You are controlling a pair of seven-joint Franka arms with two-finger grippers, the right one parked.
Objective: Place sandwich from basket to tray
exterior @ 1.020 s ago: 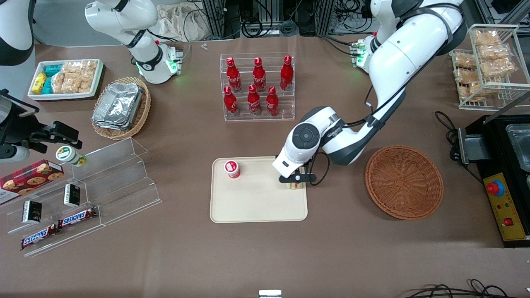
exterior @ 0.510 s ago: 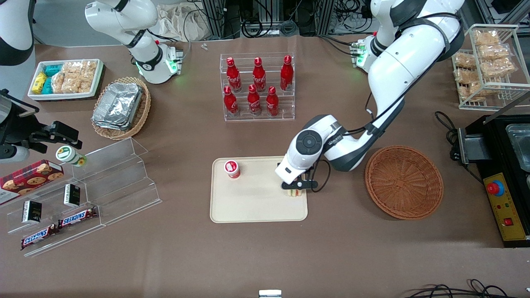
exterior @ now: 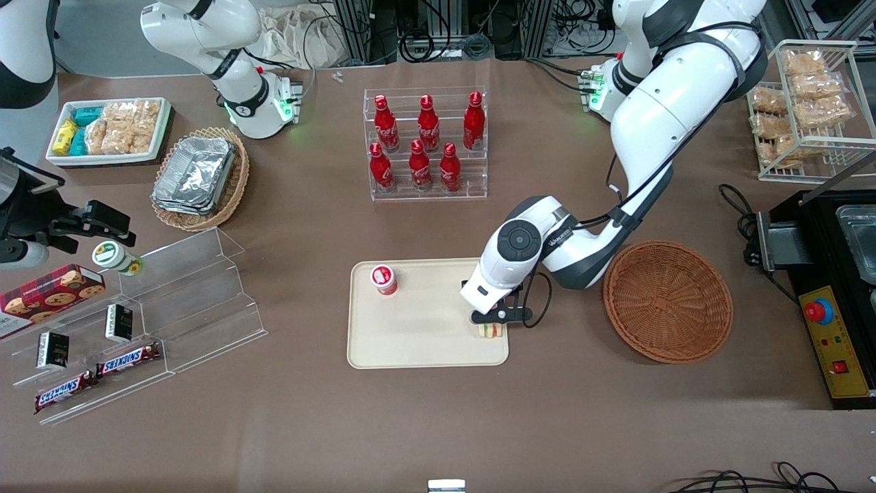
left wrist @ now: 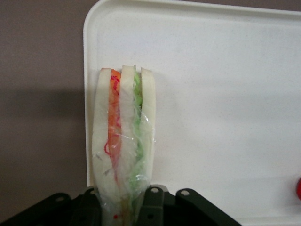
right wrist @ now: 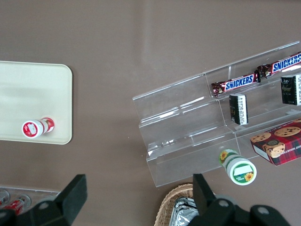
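While your left arm reaches over the cream tray [exterior: 410,342], its tool [exterior: 494,322] sits low over the tray's edge nearest the wicker basket [exterior: 668,300], toward the working arm's end of the desk [exterior: 438,424]. You have the sandwich [left wrist: 123,150] pinched between the two fingers [left wrist: 151,207], which are closed against its bread sides; the wedge sticks out from the tool with its orange-red and green filling layers showing through the clear wrap. From the front you see only a small part of the sandwich [exterior: 488,331] peeping out under the tool, over the tray corner that is nearer the camera and on the basket's side. Whether the wedge rests on the tray [left wrist: 221,103] or hangs just above it, you cannot tell. The basket lies well apart from the tool, with nothing visible in it. A small red-and-white cup [exterior: 384,279] stands on the tray, farther from the camera than the sandwich and toward the parked arm's end. The rack of red bottles [exterior: 424,144] stands farther from the camera than the tray.
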